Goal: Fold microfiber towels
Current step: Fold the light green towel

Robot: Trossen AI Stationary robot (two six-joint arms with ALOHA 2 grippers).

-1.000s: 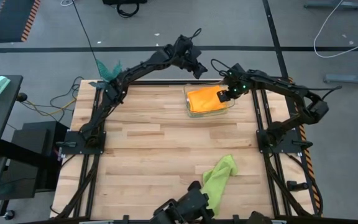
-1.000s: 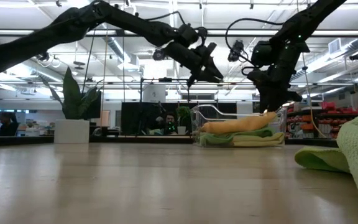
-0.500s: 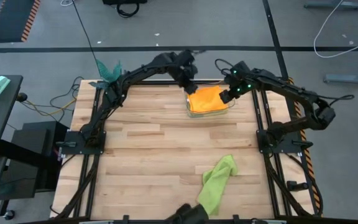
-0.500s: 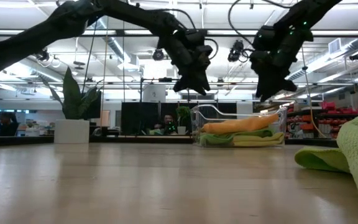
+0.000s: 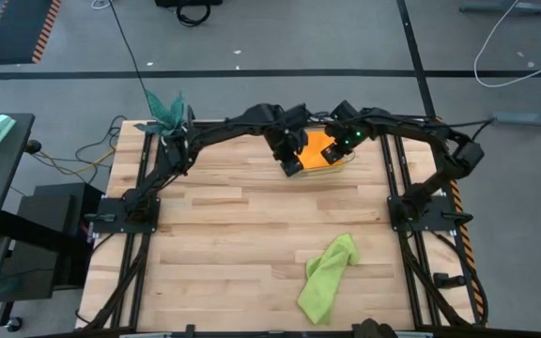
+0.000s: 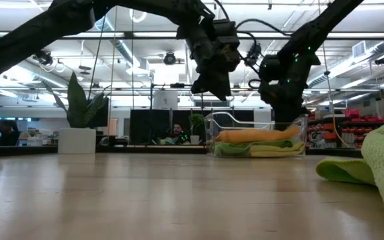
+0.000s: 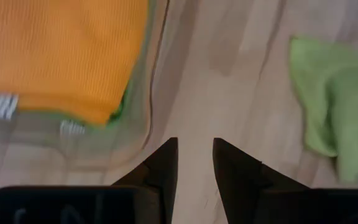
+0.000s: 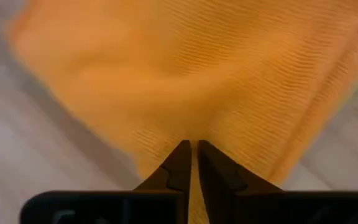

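A clear tray (image 5: 349, 161) at the table's far right holds a stack of towels: an orange one (image 5: 319, 146) on top, then lime green (image 6: 231, 149) and yellow (image 6: 280, 151). My right gripper (image 8: 193, 147) points down into the tray and is closing just over the orange towel (image 8: 229, 74). My left gripper (image 7: 195, 148) hangs open above the bare table just beside the tray's wall (image 7: 149, 106), with nothing between its fingers. Another lime green towel (image 5: 327, 275) lies crumpled near the table's front edge. My right gripper's two fingertips are still slightly apart at the orange towel's top surface (image 8: 194, 138), with no towel pinched between them, coming from above and pointing steeply down. The towel lies flat on the stack in the tray.
A teal leafy plant (image 5: 164, 105) in a white pot (image 6: 77, 140) stands at the table's far left corner. Bare wooden table (image 5: 224, 235) stretches between the tray and the crumpled green towel. The two grippers stand close together at the tray.
My left gripper has swung from beyond the table's far edge toward the near edge, to the tray's left side, and tipped from nearly level to pointing steeply down. My right gripper has sunk onto the orange towel. The towels have stayed in place.
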